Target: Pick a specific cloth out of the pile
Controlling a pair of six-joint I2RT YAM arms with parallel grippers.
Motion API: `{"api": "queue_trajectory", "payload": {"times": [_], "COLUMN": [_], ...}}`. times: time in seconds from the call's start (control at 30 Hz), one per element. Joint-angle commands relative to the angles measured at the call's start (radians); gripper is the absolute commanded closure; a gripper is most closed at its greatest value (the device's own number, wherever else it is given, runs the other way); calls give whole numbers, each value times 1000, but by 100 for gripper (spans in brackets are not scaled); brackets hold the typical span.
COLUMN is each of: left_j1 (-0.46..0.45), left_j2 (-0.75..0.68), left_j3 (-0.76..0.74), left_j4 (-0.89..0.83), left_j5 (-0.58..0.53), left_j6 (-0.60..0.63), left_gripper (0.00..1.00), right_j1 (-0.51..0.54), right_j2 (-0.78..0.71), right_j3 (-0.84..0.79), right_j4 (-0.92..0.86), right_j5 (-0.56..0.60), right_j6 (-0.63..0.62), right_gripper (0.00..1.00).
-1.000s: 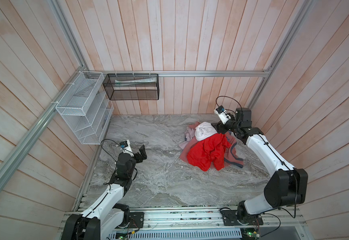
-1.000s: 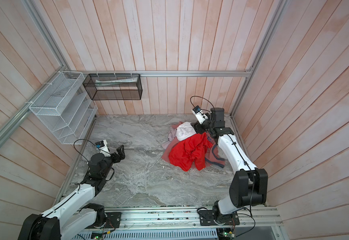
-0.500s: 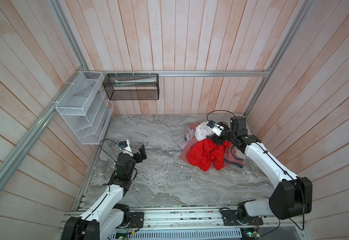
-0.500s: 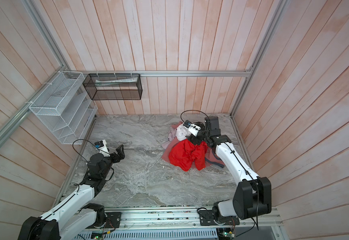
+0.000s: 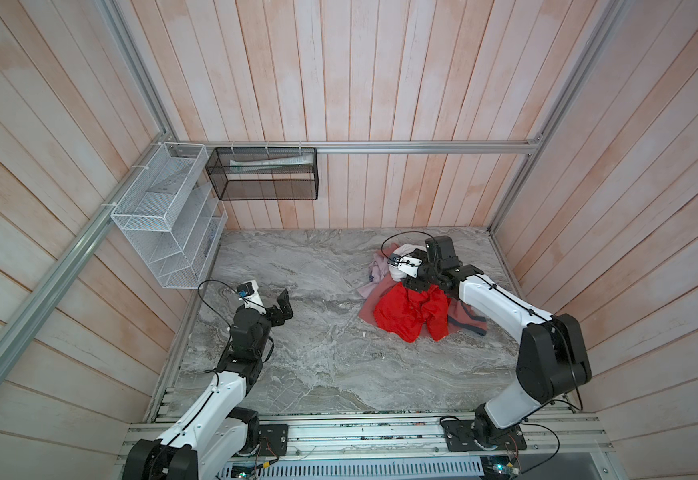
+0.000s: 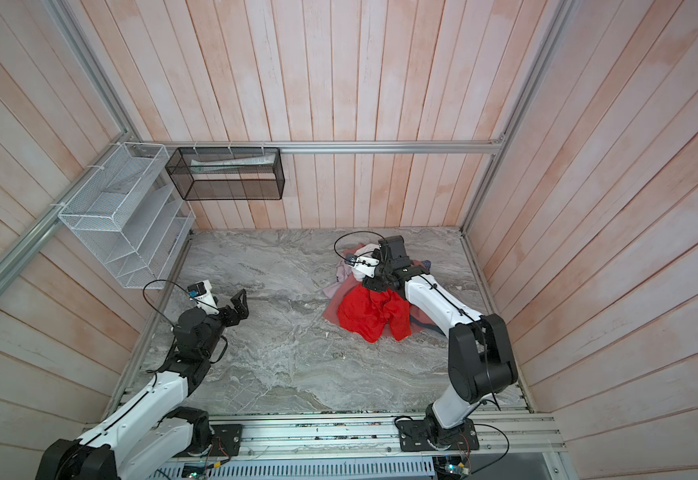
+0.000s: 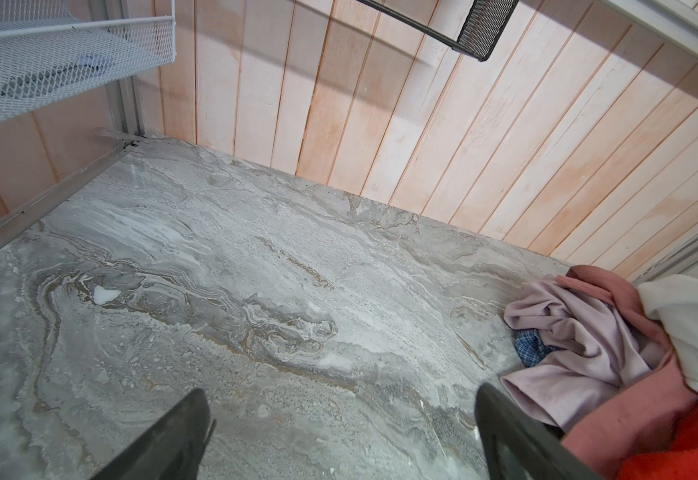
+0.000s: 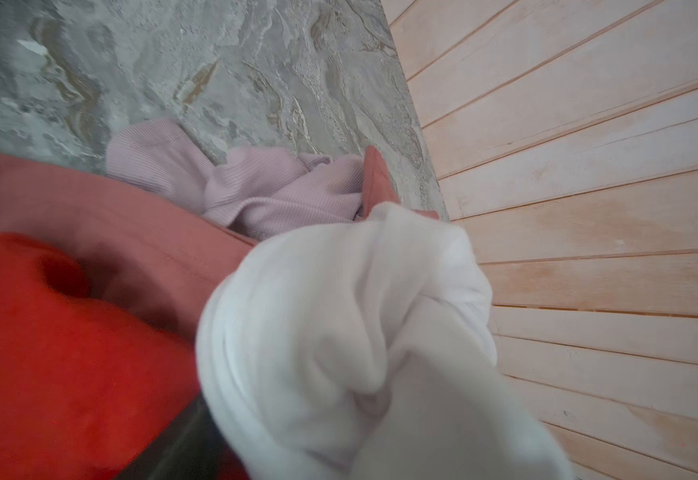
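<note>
Two risks stand out. The right gripper (image 5: 409, 284) hangs low over the pile (image 5: 411, 313) with its jaws spread wide, and the cloth (image 8: 339, 332) bulges up between them, white and bunched. Only one finger (image 8: 181, 440) shows in the right wrist view, dark against the cloth's edge; the other is hidden behind the folds. No pinch is made yet, as far as the views tell.

First risk: the red garment (image 8: 48, 353) lies against that finger on its outer side, and the pink one (image 8: 131, 216) runs just ahead of the jaws, under the cloth. A closing that sits too deep or drifts sideways probably catches red or pink fabric with the white, and a lift then drags the pile.

Second risk: the cloth is soft and loosely bundled, so a shallow bite on one fold may slip out or merely unroll it, leaving most of it on the heap.

The lilac cloth (image 8: 264, 191) lies farther ahead, apart from the jaws. The left gripper (image 7: 341, 395) is spread too, holding nothing, over bare table (image 7: 256, 270) well apart from the pile, so it cannot pin the other clothes if they ride up
</note>
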Motion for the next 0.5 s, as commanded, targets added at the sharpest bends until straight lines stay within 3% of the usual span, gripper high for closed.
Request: {"api": "queue_trajectory", "payload": {"times": [0.0,0.23,0.4,0.47], "left_j1": [0,0,0,1], "left_j2": [-9,-2,-14,-22], "left_j3": [-15,-11,-16,-22], "left_j4": [-7,-8,-8,-7], "left_j5": [4,6,-1,-6], "left_j6": [-7,-5,-8,-11], "left_gripper": [0,0,0,0], "right_j1": [4,6,-5,-5], "right_j2": [53,113,150,138], "right_j3": [52,69,100,85], "right_j4": [43,141,172,204], "right_j5": [116,148,114,87], "right_j6": [-32,-2,58,71], "right_gripper": [27,47,85,92]}}
